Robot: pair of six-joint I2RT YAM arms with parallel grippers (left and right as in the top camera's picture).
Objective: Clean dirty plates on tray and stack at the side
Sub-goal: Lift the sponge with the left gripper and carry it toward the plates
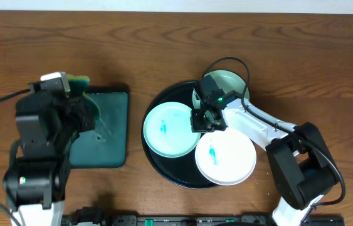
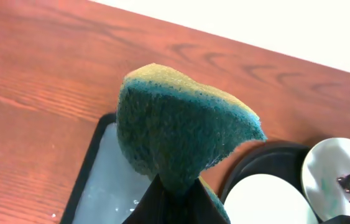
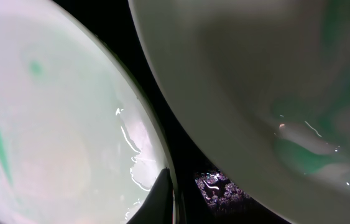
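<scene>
The black tray holds three plates. A mint-green plate with a teal smear lies at its left, a white plate with a teal smear at its front right, and a second mint-green plate at the back, partly under the right arm. My right gripper is shut on the right rim of the left mint plate, one finger lying over the rim. My left gripper is shut on a green-and-yellow sponge, held above the green tray.
The rectangular dark green tray lies left of the black tray, wet inside. The back mint plate sits close to the gripped plate, with a strip of black tray between them. Brown wood tabletop surrounds both trays.
</scene>
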